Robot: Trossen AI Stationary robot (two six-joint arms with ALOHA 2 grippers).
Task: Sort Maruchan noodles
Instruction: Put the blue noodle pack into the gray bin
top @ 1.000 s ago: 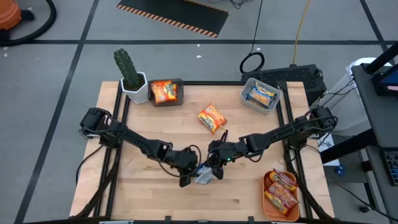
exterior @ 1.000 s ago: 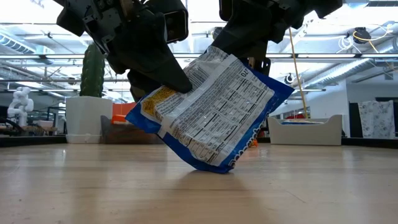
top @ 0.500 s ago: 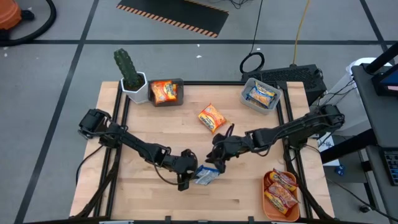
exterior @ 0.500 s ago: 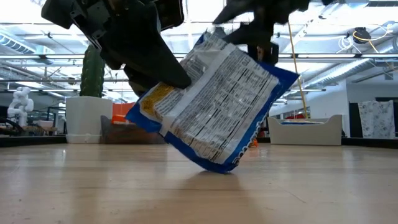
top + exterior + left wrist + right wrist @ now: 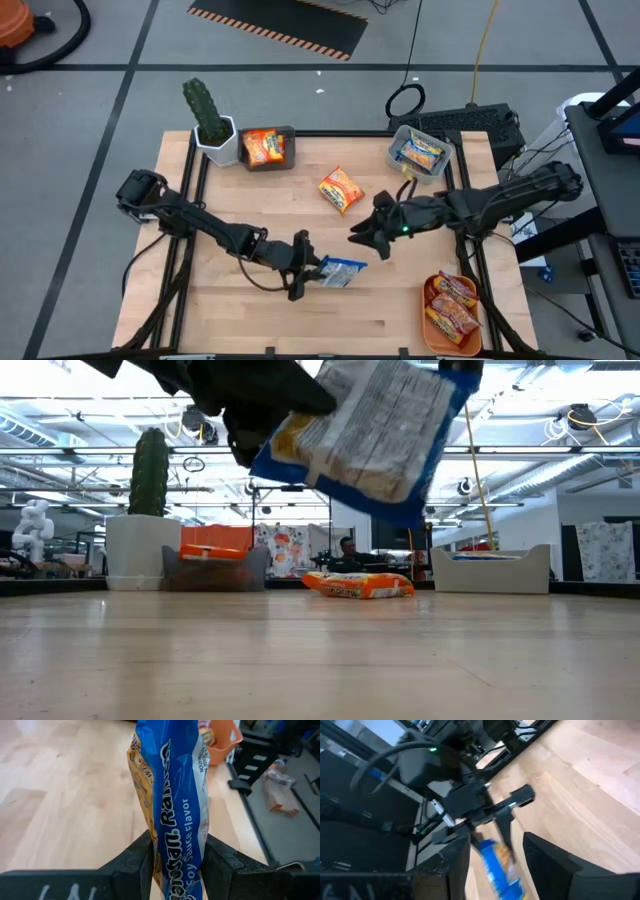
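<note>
Blue packet: one blue-and-white noodle packet (image 5: 343, 270) is hanging clear of the table, near the front middle, pinched between the fingers of the left gripper (image 5: 176, 865); in the low view it is riding well above the wood.
Left gripper: clamping that packet across its narrow edge.
Right gripper: the right gripper (image 5: 362, 240) is hovering just beside the packet on the right, apart from it; its fingers are standing spread and gripping nothing in the right wrist view.
Orange packet, loose: one orange-yellow packet (image 5: 341, 189) is lying on the table (image 5: 250, 320) behind the grippers, in no container.
Dark bin: the dark bin (image 5: 288, 148) at the back left is holding an orange packet.
Grey bin: the grey bin (image 5: 397, 166) at the back right is holding a blue packet.
Orange tray: the orange tray (image 5: 431, 325) at the front right is holding red-brown packets.
Progress: sorting is looking mostly done; judging by colour, the blue packet is due for the grey bin and the loose orange one for the dark bin.
Bystander: a cactus pot (image 5: 217, 142) is standing beside the dark bin.
</note>
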